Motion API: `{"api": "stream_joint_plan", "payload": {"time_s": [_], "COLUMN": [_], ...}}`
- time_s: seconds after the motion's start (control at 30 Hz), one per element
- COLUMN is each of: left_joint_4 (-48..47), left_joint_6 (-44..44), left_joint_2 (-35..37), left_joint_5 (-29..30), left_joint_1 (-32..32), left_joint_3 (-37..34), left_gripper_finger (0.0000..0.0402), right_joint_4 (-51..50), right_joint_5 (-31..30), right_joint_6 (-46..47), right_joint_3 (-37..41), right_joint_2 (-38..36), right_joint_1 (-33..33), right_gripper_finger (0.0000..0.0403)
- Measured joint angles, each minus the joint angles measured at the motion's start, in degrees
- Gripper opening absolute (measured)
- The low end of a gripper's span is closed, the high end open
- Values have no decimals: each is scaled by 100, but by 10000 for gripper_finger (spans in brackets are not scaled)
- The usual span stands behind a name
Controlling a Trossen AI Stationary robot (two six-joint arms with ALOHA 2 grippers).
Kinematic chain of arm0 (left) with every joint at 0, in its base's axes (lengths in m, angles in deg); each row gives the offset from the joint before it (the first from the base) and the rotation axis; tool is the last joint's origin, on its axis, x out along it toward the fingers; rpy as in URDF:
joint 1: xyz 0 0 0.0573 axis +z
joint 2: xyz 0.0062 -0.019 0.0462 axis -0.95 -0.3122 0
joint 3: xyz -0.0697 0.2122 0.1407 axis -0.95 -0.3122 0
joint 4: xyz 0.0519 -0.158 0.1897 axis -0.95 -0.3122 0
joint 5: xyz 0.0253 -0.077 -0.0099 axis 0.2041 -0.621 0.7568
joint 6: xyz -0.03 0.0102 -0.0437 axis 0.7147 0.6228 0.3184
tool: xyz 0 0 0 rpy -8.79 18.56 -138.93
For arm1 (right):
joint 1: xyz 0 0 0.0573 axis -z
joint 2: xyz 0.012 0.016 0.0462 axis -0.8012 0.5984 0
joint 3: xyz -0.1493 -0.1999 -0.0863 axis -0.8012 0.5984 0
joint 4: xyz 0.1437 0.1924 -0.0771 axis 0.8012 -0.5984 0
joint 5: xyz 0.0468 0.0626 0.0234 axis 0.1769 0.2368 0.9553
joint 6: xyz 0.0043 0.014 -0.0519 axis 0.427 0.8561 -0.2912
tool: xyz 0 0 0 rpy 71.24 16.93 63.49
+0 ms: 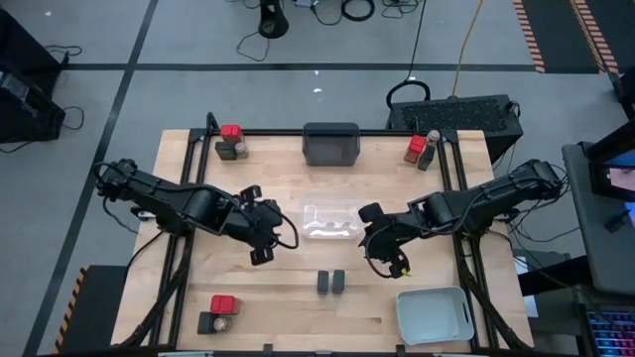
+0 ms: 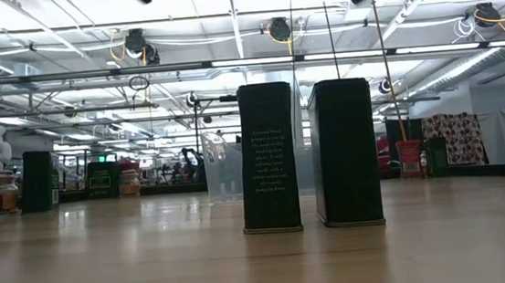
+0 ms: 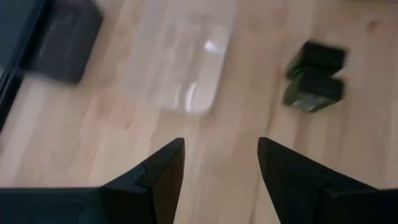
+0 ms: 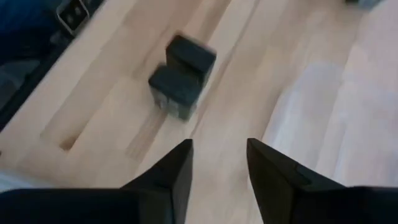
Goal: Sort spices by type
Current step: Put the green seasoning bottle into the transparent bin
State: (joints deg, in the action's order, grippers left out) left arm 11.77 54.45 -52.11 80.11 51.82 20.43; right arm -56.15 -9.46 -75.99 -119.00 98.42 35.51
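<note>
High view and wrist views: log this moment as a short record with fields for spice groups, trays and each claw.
black boxes: two upright black boxes, side by side at the table's middle front
back left group: red-topped block with spices beside it
back right group: red-topped container beside a jar
front left group: red-topped block by a dark container
trays: dark grey tray at back, clear tray at centre, pale grey tray front right
left claw: open, empty, left of the clear tray
right claw: open, empty, right of the clear tray
</note>
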Motion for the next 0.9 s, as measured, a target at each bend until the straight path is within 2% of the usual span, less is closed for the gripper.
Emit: {"api": "stream_joint_plan", "payload": {"time_s": [0.13,0.33,0.53,0.67,0.9], "left_joint_4": [424,375,278,-236,-1865], "left_joint_6": [-437,-412,-394,547,2342], "left_joint_2": [-1,-2,0,-1,0], "left_joint_5": [-113,-136,-235,-221,-154], "left_joint_1": [12,178,351,617,1239], "left_joint_3": [0,0,0,0,0], "left_gripper_finger": [207,207,207,207,207], "right_joint_4": [-438,-909,-1119,-1136,-1136], "right_joint_5": [0,-2,-2,-4,-4], "right_joint_6": [244,757,877,923,925], "right_joint_3": [0,0,0,0,0], "right_joint_2": [0,-2,-2,-2,-3], "right_joint_1": [0,0,0,0,0], "right_gripper_finger": [157,161,158,158,158]}}
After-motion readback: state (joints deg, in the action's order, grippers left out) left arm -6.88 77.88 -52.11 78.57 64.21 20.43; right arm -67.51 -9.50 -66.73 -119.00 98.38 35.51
